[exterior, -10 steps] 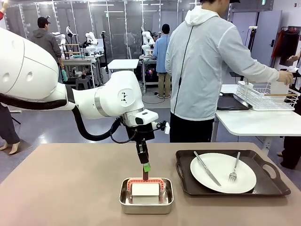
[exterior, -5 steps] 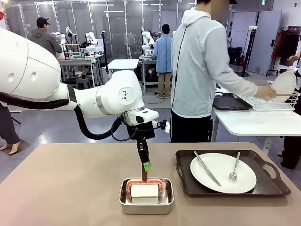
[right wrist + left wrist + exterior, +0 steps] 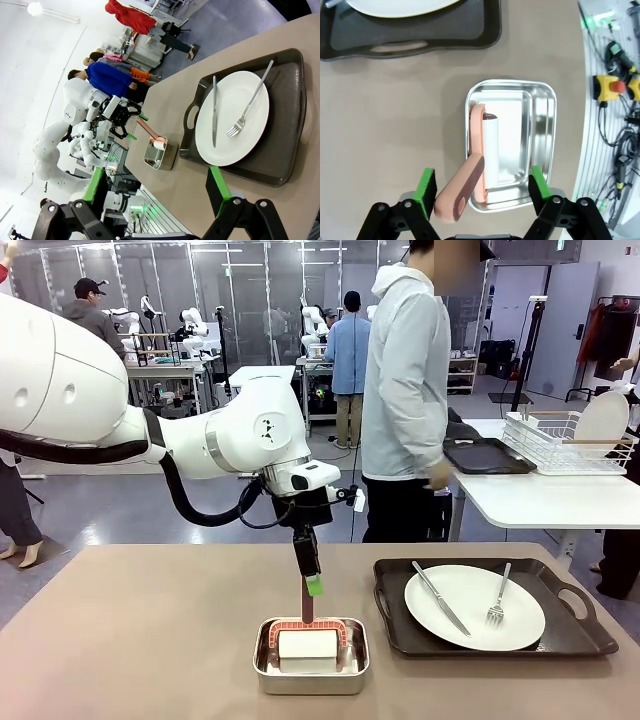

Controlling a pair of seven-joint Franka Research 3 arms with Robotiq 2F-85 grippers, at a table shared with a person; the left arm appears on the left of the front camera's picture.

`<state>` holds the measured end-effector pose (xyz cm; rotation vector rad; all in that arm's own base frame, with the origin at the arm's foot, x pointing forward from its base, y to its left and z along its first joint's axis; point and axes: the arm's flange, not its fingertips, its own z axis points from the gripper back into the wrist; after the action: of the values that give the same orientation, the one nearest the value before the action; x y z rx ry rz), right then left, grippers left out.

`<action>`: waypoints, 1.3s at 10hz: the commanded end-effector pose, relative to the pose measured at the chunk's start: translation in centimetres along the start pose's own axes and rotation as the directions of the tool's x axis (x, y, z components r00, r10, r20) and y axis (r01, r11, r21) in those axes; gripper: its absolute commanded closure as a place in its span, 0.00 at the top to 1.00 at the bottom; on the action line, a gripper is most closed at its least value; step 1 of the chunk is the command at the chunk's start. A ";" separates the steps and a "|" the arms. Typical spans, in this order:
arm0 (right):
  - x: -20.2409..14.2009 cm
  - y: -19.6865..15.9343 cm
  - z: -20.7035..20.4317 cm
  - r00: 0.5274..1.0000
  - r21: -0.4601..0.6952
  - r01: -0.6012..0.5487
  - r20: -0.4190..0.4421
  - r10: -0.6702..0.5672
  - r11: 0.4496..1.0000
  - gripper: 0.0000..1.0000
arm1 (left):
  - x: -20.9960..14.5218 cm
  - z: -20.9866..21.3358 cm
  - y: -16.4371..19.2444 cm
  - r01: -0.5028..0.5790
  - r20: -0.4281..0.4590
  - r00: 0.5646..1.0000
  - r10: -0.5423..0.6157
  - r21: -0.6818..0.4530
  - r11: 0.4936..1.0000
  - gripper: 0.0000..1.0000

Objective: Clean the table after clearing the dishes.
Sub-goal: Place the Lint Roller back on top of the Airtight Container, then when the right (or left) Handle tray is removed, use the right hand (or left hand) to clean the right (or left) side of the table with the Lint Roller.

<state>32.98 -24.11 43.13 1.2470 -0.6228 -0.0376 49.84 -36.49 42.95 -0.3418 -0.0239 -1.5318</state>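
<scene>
On the tan table (image 3: 150, 640) at the right, a white plate (image 3: 475, 607) with a knife and fork rests on a dark handled tray (image 3: 575, 638); it is also in the right wrist view as the plate (image 3: 232, 117). A roller with a white roll and a salmon-pink handle (image 3: 470, 182) lies in a steel pan (image 3: 310, 668). My left gripper (image 3: 311, 586) hangs open just above it, and the handle's free end rises between the fingers, close to the left pad (image 3: 426, 186). My right gripper (image 3: 156, 189) is open with nothing in it, off the table's right end.
Beyond the table a person (image 3: 405, 390) stands turned sideways, one hand near a dark tray (image 3: 487, 457) on a white side table. Another white plate (image 3: 605, 420) stands in a wire rack there. Cables and a yellow stop button (image 3: 612, 87) lie past the table's near edge.
The person has let go of the plate now standing in the rack, drawn the arm back and turned toward the tan table. My left gripper has risen very slightly over the pan.
</scene>
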 end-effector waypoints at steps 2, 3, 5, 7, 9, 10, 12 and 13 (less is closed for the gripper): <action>-0.2 0.3 0.1 1.000 0.005 -0.006 0.003 0.006 1.000 1.00 | 0.1 0.9 0.7 -0.006 -0.046 0.999 0.006 0.003 1.000 1.00; -0.2 0.3 0.1 1.000 0.005 -0.006 0.003 0.006 1.000 1.00 | -0.3 1.0 0.3 0.034 -0.025 0.999 -0.034 0.000 0.999 1.00; -0.2 0.3 0.1 1.000 0.005 -0.006 0.003 0.006 1.000 1.00 | -0.1 0.4 0.3 0.008 -0.023 1.000 -0.008 0.012 1.000 1.00; -0.2 0.3 0.1 1.000 0.005 -0.006 0.003 0.006 1.000 1.00 | -0.1 0.4 0.3 0.008 -0.023 1.000 -0.008 0.012 1.000 1.00; -0.2 0.3 0.1 1.000 0.005 -0.006 0.003 0.006 1.000 1.00 | -0.1 0.4 0.3 0.008 -0.023 1.000 -0.008 0.012 1.000 1.00; -0.2 0.3 0.1 1.000 0.005 -0.006 0.003 0.006 1.000 1.00 | -0.1 0.4 0.3 0.008 -0.023 1.000 -0.008 0.012 1.000 1.00; -0.2 0.3 0.1 1.000 0.005 -0.006 0.003 0.006 1.000 1.00 | -0.1 0.4 0.3 0.012 -0.023 1.000 -0.012 0.013 1.000 1.00; -0.2 0.3 0.1 1.000 0.005 -0.006 0.003 0.006 1.000 1.00 | -0.8 3.6 1.4 -0.068 0.025 0.997 0.068 -0.002 0.998 1.00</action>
<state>32.98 -24.11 43.13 1.2470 -0.6229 -0.0377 50.77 -35.96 43.89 -0.3211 -0.0299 -1.5215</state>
